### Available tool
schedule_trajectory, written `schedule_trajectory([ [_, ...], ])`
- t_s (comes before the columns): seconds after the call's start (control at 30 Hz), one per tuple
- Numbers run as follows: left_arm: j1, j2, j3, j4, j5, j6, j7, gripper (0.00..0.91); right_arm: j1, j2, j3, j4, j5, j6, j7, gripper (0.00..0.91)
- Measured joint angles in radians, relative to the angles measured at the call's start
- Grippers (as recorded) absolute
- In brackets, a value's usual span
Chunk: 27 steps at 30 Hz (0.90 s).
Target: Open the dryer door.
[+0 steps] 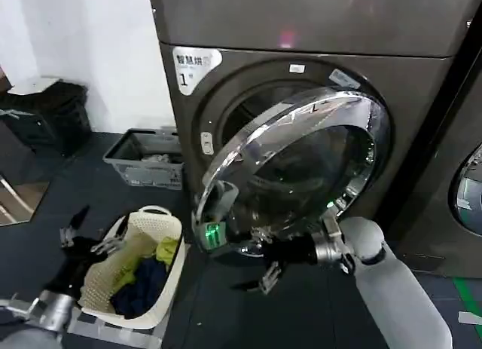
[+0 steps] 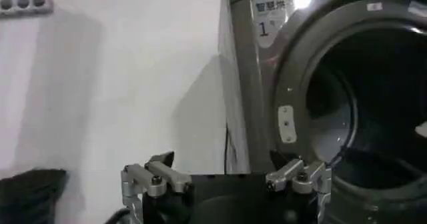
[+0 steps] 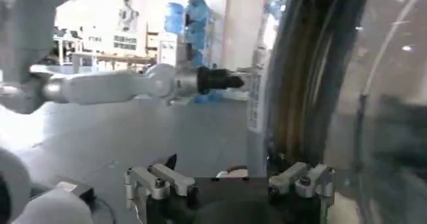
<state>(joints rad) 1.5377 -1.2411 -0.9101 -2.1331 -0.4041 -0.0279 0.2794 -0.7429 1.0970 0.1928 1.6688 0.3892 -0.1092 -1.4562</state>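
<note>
The dryer [image 1: 407, 78] is dark grey-brown with a white "1" sticker [image 1: 192, 66] at its upper corner. The dryer door [image 1: 301, 168], chrome-rimmed with dark glass, stands swung partly out from the drum mouth [image 1: 248, 111]. My right gripper [image 1: 260, 277] hangs open just below the door's lower edge, nothing between its fingers. In the right wrist view the door rim [image 3: 307, 79] rises beside the open right gripper [image 3: 230, 177]. My left gripper [image 1: 86, 232] is low at the left, over the basket's edge. In the left wrist view this gripper [image 2: 227, 173] is open and faces the dryer [image 2: 257, 99].
A white laundry basket [image 1: 175, 240] with clothes sits on the dark floor at the left front. Behind it, a grey crate [image 1: 120, 159] stands by the white wall. A black crate [image 1: 45, 115] is farther left. A neighbouring machine [image 1: 467, 138] flanks the dryer on the right.
</note>
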Motion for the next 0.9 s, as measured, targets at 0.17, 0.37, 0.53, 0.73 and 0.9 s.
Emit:
schedule_trajectory([
  [0.17, -0.033, 0.030, 0.049, 0.016, -0.052, 0.006, -0.001, 0.907, -0.035, -0.024, 0.034, 0.014, 0.005, 0.015, -0.004, 0.907],
  [0.37, -0.094, 0.084, 0.110, 0.039, -0.118, 0.016, -0.001, 0.907, -0.080, -0.056, 0.074, 0.046, 0.019, 0.022, -0.005, 0.907],
  [0.53, -0.152, 0.128, 0.178, 0.069, -0.134, 0.025, -0.005, 0.907, -0.131, -0.086, 0.120, 0.087, 0.026, 0.028, -0.005, 0.907],
  [0.73, -0.240, 0.173, 0.281, 0.119, -0.134, 0.023, -0.003, 0.907, -0.200, -0.094, 0.192, 0.129, 0.031, 0.028, -0.005, 0.907],
  [0.9, -0.308, 0.192, 0.362, 0.166, -0.143, 0.018, 0.000, 0.907, -0.275, -0.094, 0.295, 0.159, 0.048, 0.032, -0.004, 0.907],
])
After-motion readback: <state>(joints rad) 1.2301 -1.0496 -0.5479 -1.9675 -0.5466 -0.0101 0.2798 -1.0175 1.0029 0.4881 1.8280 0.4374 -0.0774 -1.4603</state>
